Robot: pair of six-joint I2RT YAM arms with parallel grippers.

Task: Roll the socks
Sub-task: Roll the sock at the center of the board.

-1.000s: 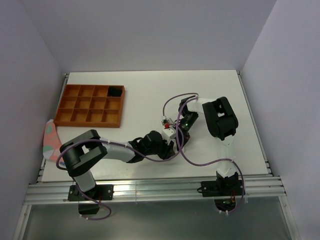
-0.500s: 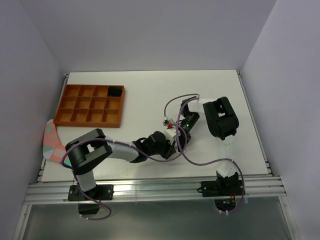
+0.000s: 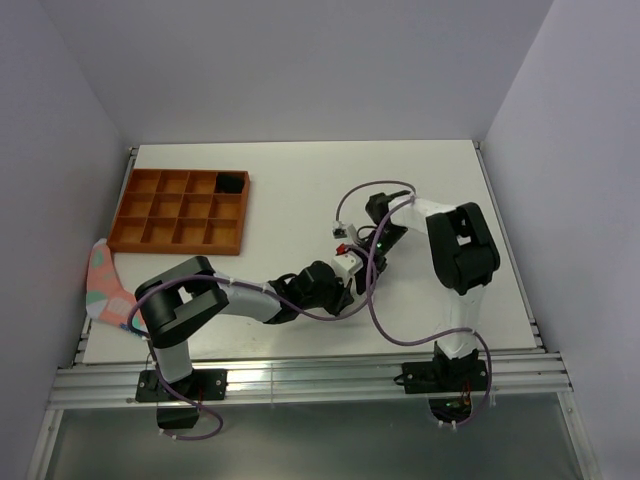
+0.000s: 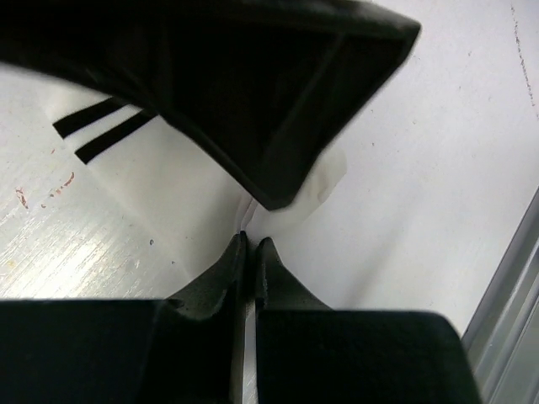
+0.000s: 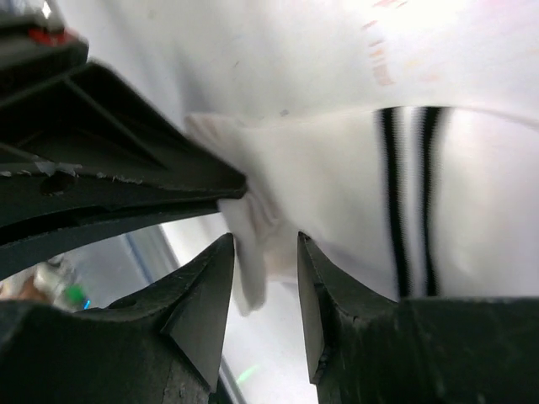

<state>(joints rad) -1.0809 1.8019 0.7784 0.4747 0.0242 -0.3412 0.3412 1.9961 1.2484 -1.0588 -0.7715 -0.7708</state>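
The white sock (image 5: 337, 185) with two black cuff stripes lies on the white table; it also shows in the left wrist view (image 4: 168, 181). My left gripper (image 4: 250, 241) is shut, pinching an edge of the white sock. My right gripper (image 5: 265, 248) is open just above it, and a fold of the white sock hangs between its fingers (image 5: 221, 278). In the top view the left gripper (image 3: 343, 293) and right gripper (image 3: 352, 276) meet at the table's middle. The black sock is not recognisable; a black bundle (image 3: 231, 182) sits in the tray.
An orange compartment tray (image 3: 160, 235) stands at the back left. A pink fabric piece with teal patches (image 3: 99, 280) hangs over the table's left edge. The metal rail (image 3: 300, 375) runs along the near edge.
The right arm's elbow has swung to the right and its wrist has turned, with its gripper staying over the sock. The left gripper has edged slightly right.
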